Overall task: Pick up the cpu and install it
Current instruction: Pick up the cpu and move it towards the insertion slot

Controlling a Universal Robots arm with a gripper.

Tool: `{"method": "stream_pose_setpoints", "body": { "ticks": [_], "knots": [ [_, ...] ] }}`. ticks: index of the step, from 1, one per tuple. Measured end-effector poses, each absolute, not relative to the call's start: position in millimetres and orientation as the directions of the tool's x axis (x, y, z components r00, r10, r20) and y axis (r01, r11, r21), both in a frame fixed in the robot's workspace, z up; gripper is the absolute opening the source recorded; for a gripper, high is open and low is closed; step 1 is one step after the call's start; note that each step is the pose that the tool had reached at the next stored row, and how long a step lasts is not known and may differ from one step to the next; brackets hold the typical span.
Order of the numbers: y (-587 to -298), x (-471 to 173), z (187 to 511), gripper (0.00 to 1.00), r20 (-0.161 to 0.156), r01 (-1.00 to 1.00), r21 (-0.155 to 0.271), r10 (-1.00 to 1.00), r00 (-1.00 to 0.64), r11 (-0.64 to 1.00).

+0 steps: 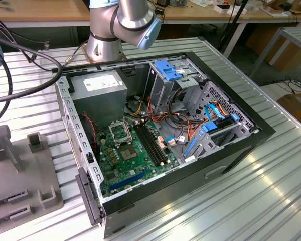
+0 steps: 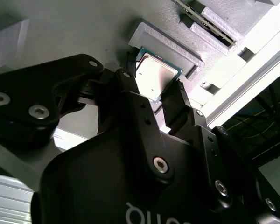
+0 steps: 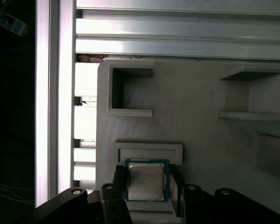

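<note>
So the grey holder (image 1: 40, 170) is sitting at the exterior view's left. In the first wrist view the cpu (image 3: 146, 182) is lying in its pocket with the pincer (image 3: 146, 170) straddling it, can't tell if it's clamping yet. I'm worrying an off-centre squeeze could be tilting the cpu, so it'd be going crooked into the socket (image 1: 121, 133), further right, bending pins.
</note>
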State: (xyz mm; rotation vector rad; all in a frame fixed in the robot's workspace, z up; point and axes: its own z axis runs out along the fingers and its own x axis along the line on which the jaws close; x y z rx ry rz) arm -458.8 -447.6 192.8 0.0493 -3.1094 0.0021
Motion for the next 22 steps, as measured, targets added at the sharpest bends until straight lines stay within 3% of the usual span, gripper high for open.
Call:
{"method": "stream_pose_setpoints", "body": {
  "ticks": [22],
  "knots": [
    [-447.6,-458.8,203.0,0.47,0.032,-0.032,-0.001,-0.032,-0.999,0.999]
  ]
}}
